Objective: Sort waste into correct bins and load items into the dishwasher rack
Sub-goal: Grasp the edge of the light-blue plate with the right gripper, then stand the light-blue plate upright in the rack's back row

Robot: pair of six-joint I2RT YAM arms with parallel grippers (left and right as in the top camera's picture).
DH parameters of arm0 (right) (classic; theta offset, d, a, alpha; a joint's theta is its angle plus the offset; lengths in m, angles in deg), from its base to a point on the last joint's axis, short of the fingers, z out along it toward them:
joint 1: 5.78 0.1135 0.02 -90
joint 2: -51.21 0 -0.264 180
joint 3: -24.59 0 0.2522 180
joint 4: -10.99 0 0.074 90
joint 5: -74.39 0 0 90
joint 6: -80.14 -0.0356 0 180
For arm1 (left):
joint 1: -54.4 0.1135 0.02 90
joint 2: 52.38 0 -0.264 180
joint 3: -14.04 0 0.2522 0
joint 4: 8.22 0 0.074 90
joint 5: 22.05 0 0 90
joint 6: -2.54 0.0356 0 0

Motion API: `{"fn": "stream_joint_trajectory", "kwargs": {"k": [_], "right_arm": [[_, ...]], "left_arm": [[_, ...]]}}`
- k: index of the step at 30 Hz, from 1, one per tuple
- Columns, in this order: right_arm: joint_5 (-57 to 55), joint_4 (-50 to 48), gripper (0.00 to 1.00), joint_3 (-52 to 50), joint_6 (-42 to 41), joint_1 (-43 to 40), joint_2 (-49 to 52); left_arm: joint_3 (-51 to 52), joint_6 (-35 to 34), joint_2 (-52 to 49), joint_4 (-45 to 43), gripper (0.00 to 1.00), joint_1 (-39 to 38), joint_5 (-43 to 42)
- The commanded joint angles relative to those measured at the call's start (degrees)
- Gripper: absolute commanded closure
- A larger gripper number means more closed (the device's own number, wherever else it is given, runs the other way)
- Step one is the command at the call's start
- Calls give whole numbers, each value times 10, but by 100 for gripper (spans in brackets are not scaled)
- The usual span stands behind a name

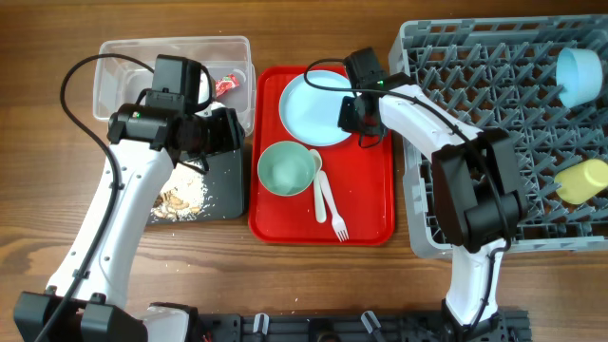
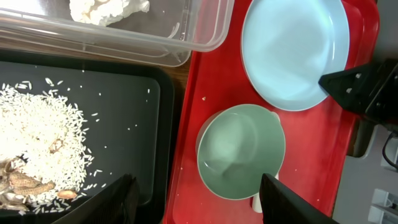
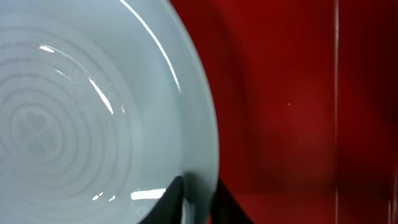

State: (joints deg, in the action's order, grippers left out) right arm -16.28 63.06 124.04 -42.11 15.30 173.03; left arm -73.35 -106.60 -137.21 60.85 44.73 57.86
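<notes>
a: blue bowl (image 1: 579,76) and yellow cup (image 1: 581,180) sit in the grey pegged rack (image 1: 475,76). wrapper (image 1: 226,85) and crumpled tissue (image 2: 106,9) are in the clear tub (image 1: 114,57), crumbly scraps (image 1: 180,198) on the black tray (image 2: 124,93).
b: so the waste looks sorted. what's left?
a: glossy round plate (image 1: 313,106), green bowl (image 1: 288,168), white spoon (image 1: 321,190) and fork (image 1: 334,214), all on the red tray (image 1: 370,209). right claw (image 3: 198,202) is clenched on the plate's thin rim.
b: and the left claw (image 2: 200,198)?
a: released, hanging empty between black tray and green bowl.

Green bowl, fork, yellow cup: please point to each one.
Green bowl (image 1: 288,169): overhead view, inner bottom.
Fork (image 1: 339,229): overhead view, tines.
Yellow cup (image 1: 581,180): overhead view, side wall.
</notes>
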Motion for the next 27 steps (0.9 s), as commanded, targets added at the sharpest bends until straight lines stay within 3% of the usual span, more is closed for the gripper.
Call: {"fn": "stream_joint_trajectory", "kwargs": {"k": [1,9,17,21,27], "right_arm": [[3,-1,96,5,-9,-2,10],[-24,-2,96,27,65,-38,-71],[-150,-50,96,36,275,-108,-257],[-268,-114,96,36,434,-146,-301],[-457,-224,96,35,679,-186,-287]], "left_arm": [[-3,7,7,0,36,2,8],[-3,7,7,0,36,2,8],[-3,7,7,0,36,2,8],[-3,7,7,0,36,2,8],[-3,7,7,-1,36,2,8]]}}
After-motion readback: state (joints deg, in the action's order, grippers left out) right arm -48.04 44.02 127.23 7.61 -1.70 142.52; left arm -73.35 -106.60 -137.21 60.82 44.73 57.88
